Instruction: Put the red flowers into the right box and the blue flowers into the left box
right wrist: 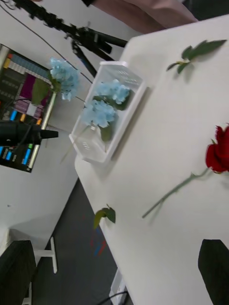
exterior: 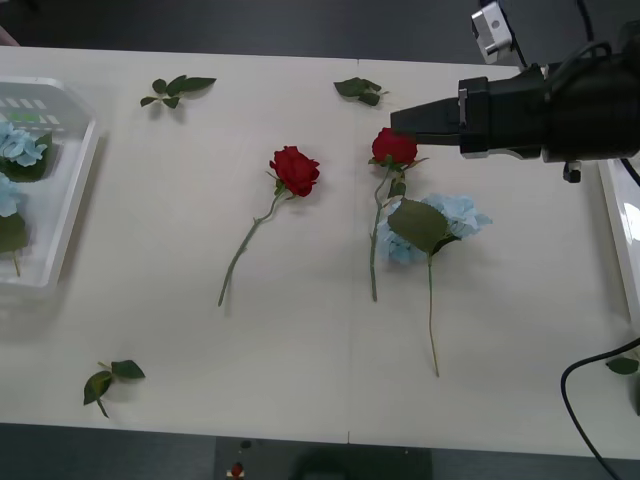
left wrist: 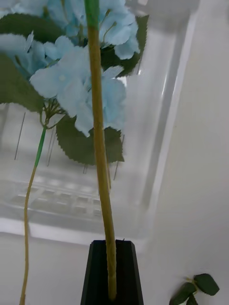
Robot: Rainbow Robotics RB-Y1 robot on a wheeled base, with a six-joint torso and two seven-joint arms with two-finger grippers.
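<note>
Above the left box (left wrist: 157, 157), the left claw (left wrist: 112, 271) gripped a blue flower's stem (left wrist: 98, 143). At the bench's (exterior: 300, 380) right, the right claw (exterior: 400, 120) hovered well above a red rose (exterior: 394, 146); it was open.

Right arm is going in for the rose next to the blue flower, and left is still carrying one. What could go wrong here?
1. The right gripper is well above the red rose, whose stem lies against a leaf of the blue flower on the table. Lifting may drag both.
2. The left gripper pinches only the thin stem of the held blue flower. It could swing and miss the left box.
</note>
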